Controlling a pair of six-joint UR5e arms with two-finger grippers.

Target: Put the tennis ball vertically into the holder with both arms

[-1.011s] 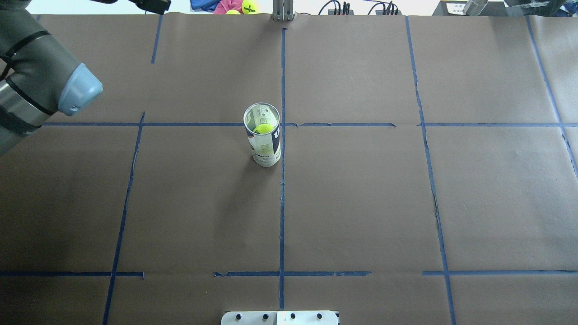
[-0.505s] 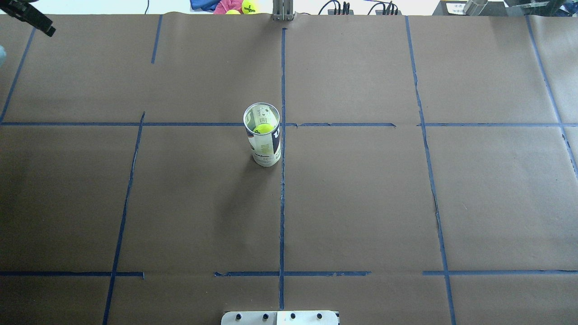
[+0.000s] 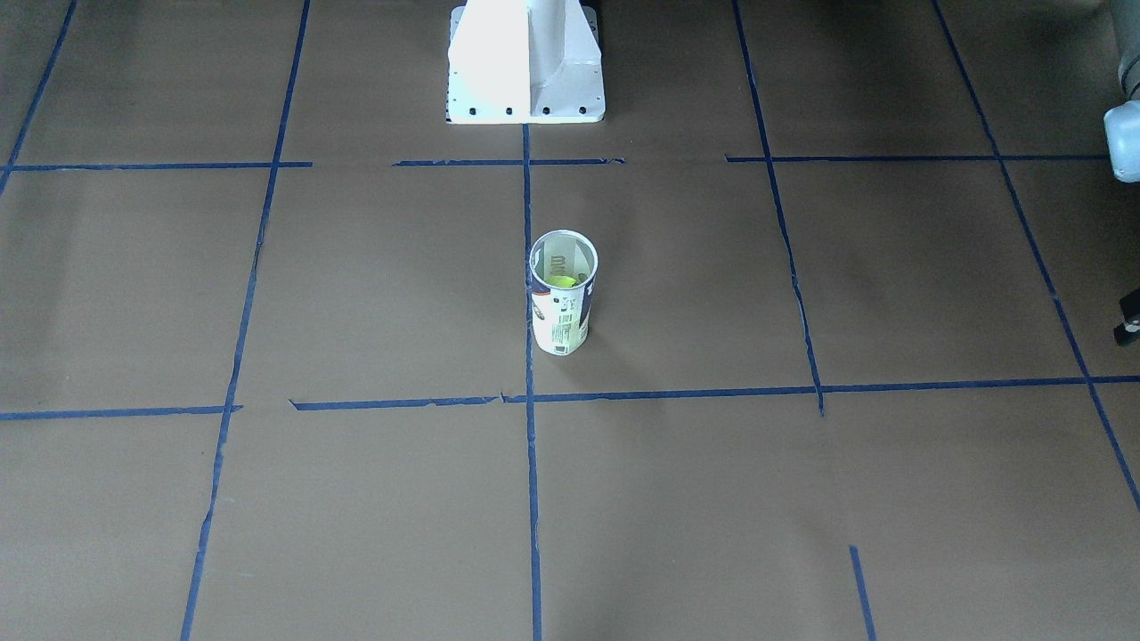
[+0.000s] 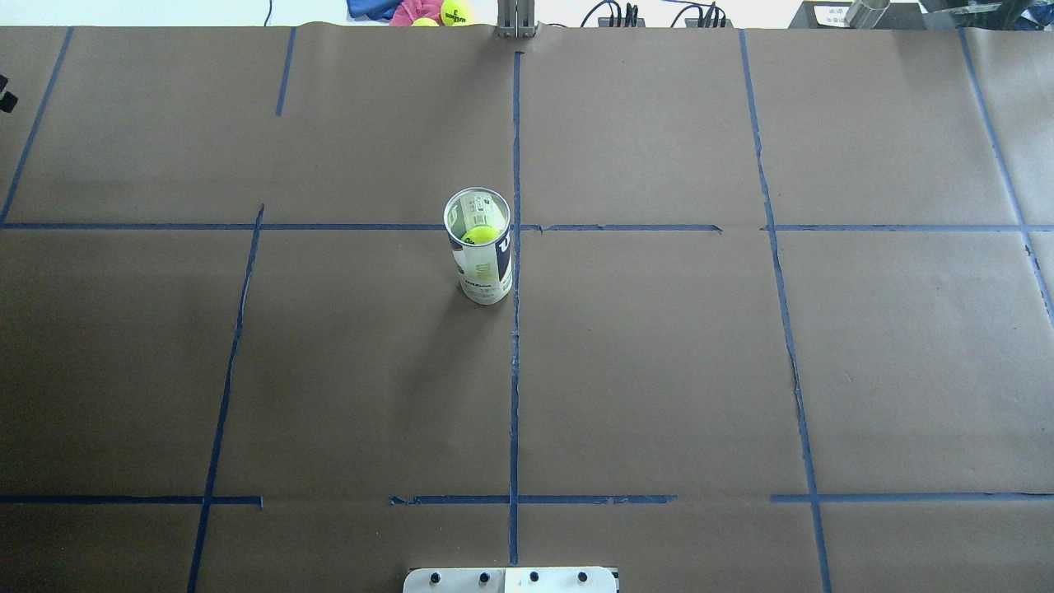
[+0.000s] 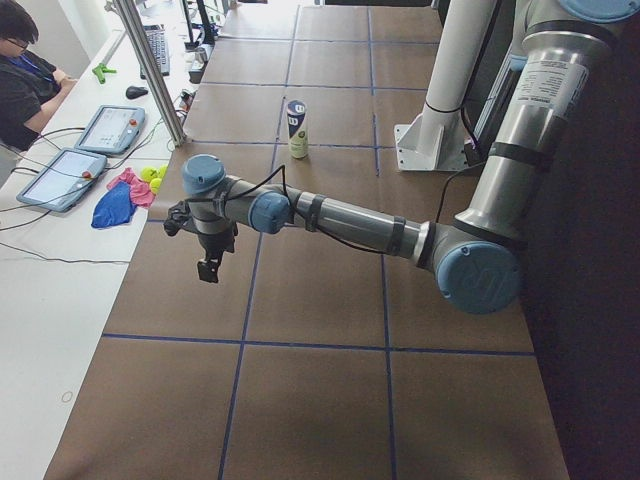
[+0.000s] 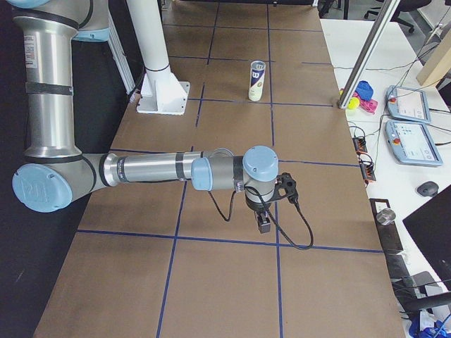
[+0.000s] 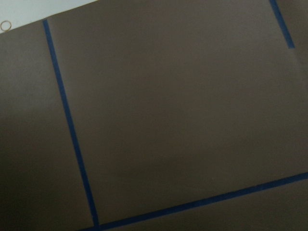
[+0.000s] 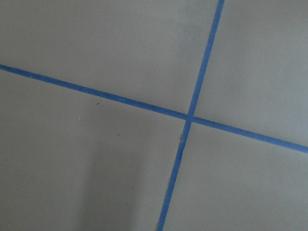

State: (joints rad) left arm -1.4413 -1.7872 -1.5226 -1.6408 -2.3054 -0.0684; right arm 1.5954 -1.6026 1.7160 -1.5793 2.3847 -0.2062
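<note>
Brown-papered table [image 4: 659, 371], crossed by blue tape lines [image 4: 515, 395]. Seen from overhead, the holder [image 4: 484, 276] stands upright just off centre toward 11 o'clock, with the tennis ball [image 4: 480, 235] inside it, below the rim. On this evidence the insertion looks done, and the next move calls only for keeping clear of the tube. The left gripper [image 5: 208, 262] hangs near the 9 o'clock end and the right gripper [image 6: 263, 224] near the 3 o'clock end, both well apart from the holder. Only the side views show them whole, so the jaw spread cannot be told. How deep the ball sits is hard to make out.
</note>
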